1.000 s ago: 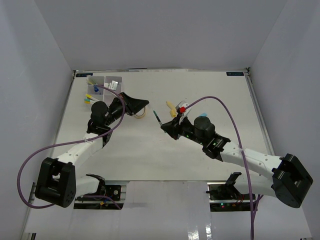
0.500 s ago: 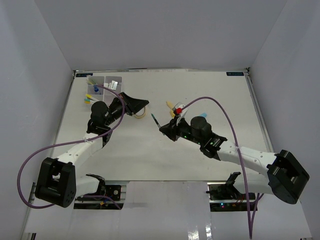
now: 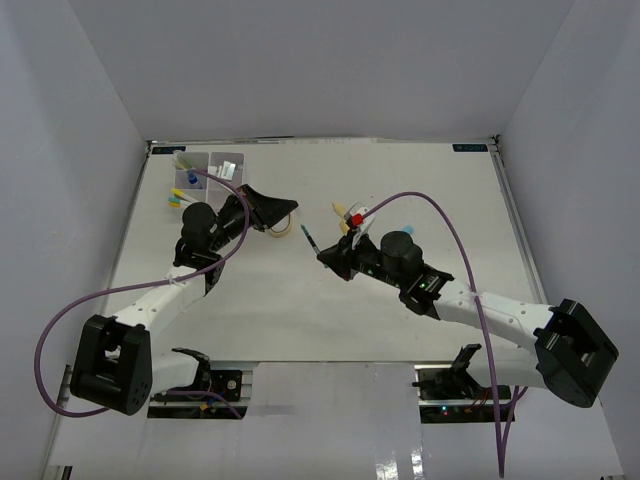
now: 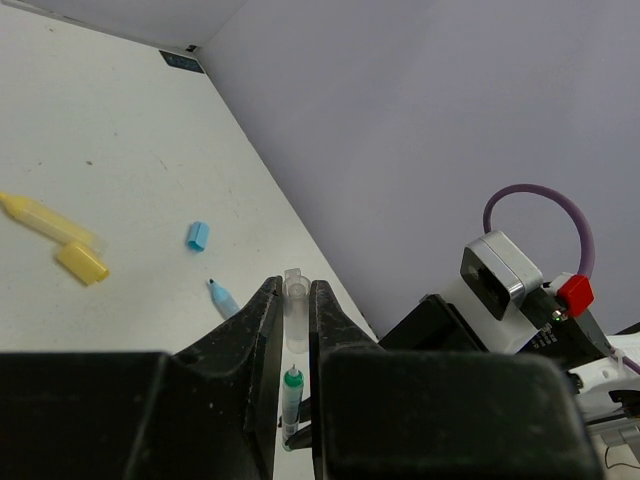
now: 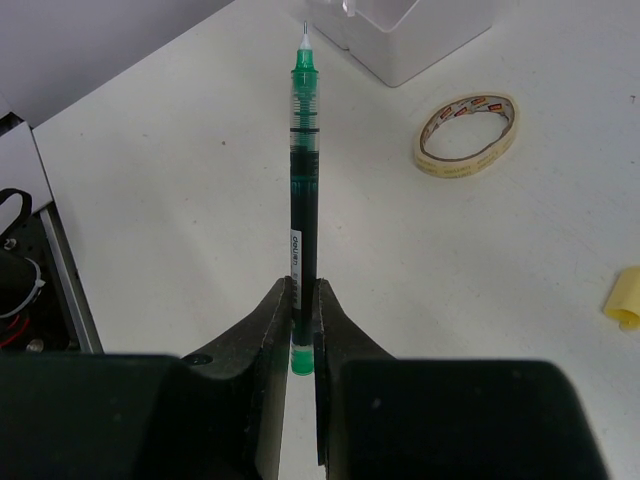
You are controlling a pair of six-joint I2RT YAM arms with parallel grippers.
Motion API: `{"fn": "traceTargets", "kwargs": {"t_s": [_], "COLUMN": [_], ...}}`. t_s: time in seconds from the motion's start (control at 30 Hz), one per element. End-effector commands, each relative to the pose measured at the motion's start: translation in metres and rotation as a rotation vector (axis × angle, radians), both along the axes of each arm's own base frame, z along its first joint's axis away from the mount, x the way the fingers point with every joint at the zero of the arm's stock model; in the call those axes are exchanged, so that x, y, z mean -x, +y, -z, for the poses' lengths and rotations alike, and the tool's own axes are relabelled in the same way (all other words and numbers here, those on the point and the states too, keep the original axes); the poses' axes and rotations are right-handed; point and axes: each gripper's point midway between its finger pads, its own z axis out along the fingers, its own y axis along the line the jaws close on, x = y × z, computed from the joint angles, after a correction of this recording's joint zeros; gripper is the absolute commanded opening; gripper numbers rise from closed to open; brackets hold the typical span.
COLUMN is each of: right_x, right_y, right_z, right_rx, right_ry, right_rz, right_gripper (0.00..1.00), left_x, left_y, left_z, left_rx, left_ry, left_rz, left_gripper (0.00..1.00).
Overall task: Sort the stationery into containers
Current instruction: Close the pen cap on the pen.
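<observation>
The right hand (image 5: pixel 303 300) pinches a green pen (image 5: pixel 302 180) by its back end over the middle of the worktop (image 3: pixel 300 300), with the tip pointing far-left. The left hand (image 4: pixel 293 300) pinches a small clear cap (image 4: pixel 295 312) and sits just left of the pen tip, leaving only a narrow gap between the two hands. The tray (image 3: pixel 212 160) stands in the far-left corner, close to both walls. There is little room around it, and the left arm covers its near side. The near half of the worktop and the whole right side lie bare out to the edges. A tape ring (image 5: pixel 467 127) lies flat between the pen and the tray. From above, the left hand hides half of it. Right of the hands, a yellow marker (image 4: pixel 40 217) and a yellow cap (image 4: pixel 82 262) lie against each other and a blue cap (image 4: pixel 197 235) lies apart from them. A blue pen (image 4: pixel 222 297) is cut off behind a left finger. From above, the right wrist hides most of this group. The tray's contents are too small to make out beyond a blue speck, and the right wrist view shows only one corner of the tray.
</observation>
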Motion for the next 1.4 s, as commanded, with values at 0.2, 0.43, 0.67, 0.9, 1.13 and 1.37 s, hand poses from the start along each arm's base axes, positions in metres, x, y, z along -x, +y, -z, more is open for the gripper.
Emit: {"fn": "traceTargets", "kwargs": {"t_s": [0.2,0.43,0.67,0.9,1.13,1.37], "right_x": [-0.0091,-0.0093,-0.0101,-0.0105,-0.0111,-0.0104], "right_y": [0.0016,0.0032,0.0037,0.0031,-0.0008,0.002], "right_z": [-0.0404,-0.0431,-0.0442,-0.0445,-0.0473,-0.0475], "right_rx": [-0.092,-0.101,-0.105,-0.108,-0.116,-0.119], "right_ry": [-0.08,-0.084,-0.089,-0.088,-0.096,-0.094], "right_rz": [0.04,0.036,0.037,0.042,0.059,0.048], "right_gripper": [0.08,0.08,0.08,0.08,0.08,0.08], "left_x": [0.0033,0.0037,0.0037,0.0049,0.0044,0.0065], "left_y": [0.0008,-0.0006,-0.0011,-0.0014,-0.0014,-0.0019], "left_z": [-0.0073,-0.0055,-0.003,-0.0041,-0.0033,-0.0047], "left_rx": [0.009,0.009,0.012,0.015,0.01,0.011], "left_ry": [-0.034,-0.03,-0.022,-0.029,-0.033,-0.045], "left_rz": [0.014,0.026,0.029,0.034,0.033,0.042], "left_gripper": [0.0,0.0,0.0,0.0,0.0,0.0]}}
